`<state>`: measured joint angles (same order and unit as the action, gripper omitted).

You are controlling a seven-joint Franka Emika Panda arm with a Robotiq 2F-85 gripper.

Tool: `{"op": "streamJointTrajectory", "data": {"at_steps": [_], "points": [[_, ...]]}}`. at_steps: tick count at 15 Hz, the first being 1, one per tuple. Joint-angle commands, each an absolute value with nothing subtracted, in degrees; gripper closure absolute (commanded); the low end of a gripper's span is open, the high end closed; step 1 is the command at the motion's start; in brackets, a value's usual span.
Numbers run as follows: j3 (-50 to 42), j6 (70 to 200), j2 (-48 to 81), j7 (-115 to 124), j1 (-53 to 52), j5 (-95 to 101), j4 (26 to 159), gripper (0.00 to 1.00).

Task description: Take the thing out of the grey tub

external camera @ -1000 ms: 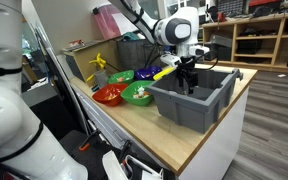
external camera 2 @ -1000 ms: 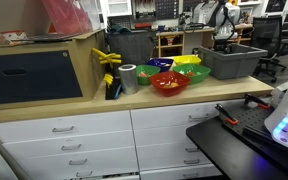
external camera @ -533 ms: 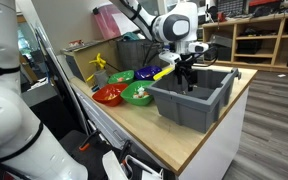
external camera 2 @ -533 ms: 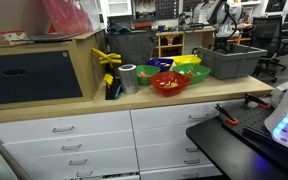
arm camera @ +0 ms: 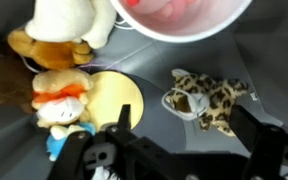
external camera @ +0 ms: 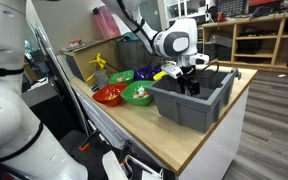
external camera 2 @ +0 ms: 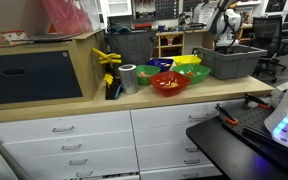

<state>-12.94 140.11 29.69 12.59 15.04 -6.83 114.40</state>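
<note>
The claw (arm camera: 181,135) hangs wide open inside the grey tub (external camera: 189,106), holding nothing. On the tub floor, between its fingers, lies a spotted leopard soft toy (arm camera: 206,100) — light and squashy, I think. Pinch its fat middle — not a floppy leg.

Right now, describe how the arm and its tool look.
The arm is white, with rounded links and a dark round joint cap. The tool is black; in the wrist view its two fingers look black and blocky.
</note>
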Motion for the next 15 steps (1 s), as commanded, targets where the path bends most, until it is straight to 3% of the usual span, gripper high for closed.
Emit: {"op": "streamJointTrajectory", "data": {"at_steps": [1,3,4,5,13,15], "points": [[-12.36,143.96,32.59,11.09,16.01,-8.2,113.03,0.0],[-12.41,144.28,33.52,11.92,16.16,-8.71,112.95,0.0],[-12.45,144.1,33.67,12.19,16.16,-8.98,113.05,0.25],[-12.39,143.66,33.75,12.19,16.25,-9.31,113.19,0.26],[-13.49,141.47,31.31,12.82,15.78,-8.59,113.08,0.88],[-13.71,140.92,30.14,12.55,15.65,-8.16,113.09,0.98]]}}
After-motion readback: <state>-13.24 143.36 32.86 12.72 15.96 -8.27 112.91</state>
